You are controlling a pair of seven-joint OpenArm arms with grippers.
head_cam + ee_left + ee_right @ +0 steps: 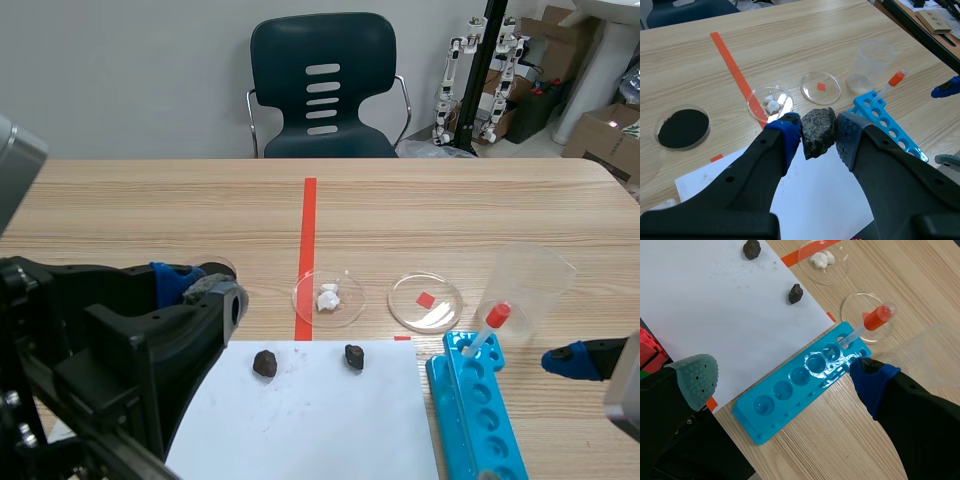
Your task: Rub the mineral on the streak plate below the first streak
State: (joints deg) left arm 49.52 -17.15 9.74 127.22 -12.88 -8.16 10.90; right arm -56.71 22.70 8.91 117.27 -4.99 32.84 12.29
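My left gripper (818, 134) is shut on a dark grey speckled mineral (818, 131), held between the blue pad and the grey pad above the far edge of a white sheet (822, 200). In the scene view this gripper (195, 285) hangs over the sheet's (310, 425) left corner and partly hides the mineral. Faint grey smudges mark the sheet (715, 295) near two small dark rocks (265, 363) (354, 357). The right gripper (782, 377) stands open over a blue well tray (790, 395), low at the table's right (583, 361).
Beyond the sheet lie a petri dish with white lumps (329, 297) and one with a red square (425, 302). A clear cup (527, 290) and a red-bulbed dropper (488, 328) stand by the well tray (475, 410). A dish holding a black disc (683, 128) sits left.
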